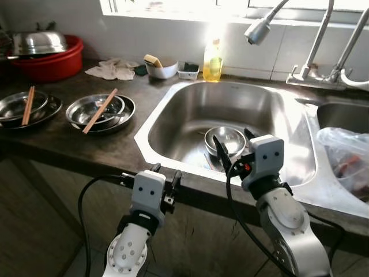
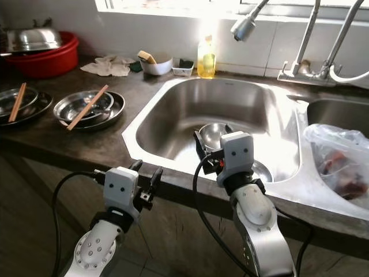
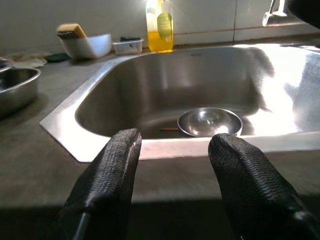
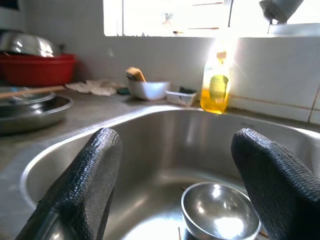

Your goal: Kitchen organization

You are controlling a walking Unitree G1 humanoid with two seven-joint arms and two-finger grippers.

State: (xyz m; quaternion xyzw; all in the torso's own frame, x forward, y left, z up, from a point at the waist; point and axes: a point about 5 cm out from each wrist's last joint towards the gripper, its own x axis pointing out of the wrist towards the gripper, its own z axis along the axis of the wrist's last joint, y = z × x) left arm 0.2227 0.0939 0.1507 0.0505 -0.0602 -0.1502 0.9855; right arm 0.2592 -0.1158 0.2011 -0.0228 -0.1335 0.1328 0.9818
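A small steel bowl (image 1: 226, 140) lies on the floor of the steel sink (image 1: 173, 118), with a thin stick beside it. My right gripper (image 1: 232, 141) hovers open over the sink's front rim, its fingers (image 4: 87, 185) pointing at the bowl and apart from it. My left gripper (image 1: 166, 171) stands open and empty at the counter's front edge, lower and left of the sink. On the dark counter to the left sit two steel plates holding bowls (image 1: 99, 111), each with wooden chopsticks (image 1: 27, 105) laid across it.
A red basin with a steel lid (image 1: 49, 55) stands at the back left. Along the wall are a cloth (image 1: 112, 69), a white bowl with a sponge (image 1: 160, 68), a small tray (image 1: 188, 70) and a yellow soap bottle (image 1: 213, 60). A sprayer head (image 1: 258, 30) hangs above. A plastic bag (image 1: 346, 156) fills the second basin.
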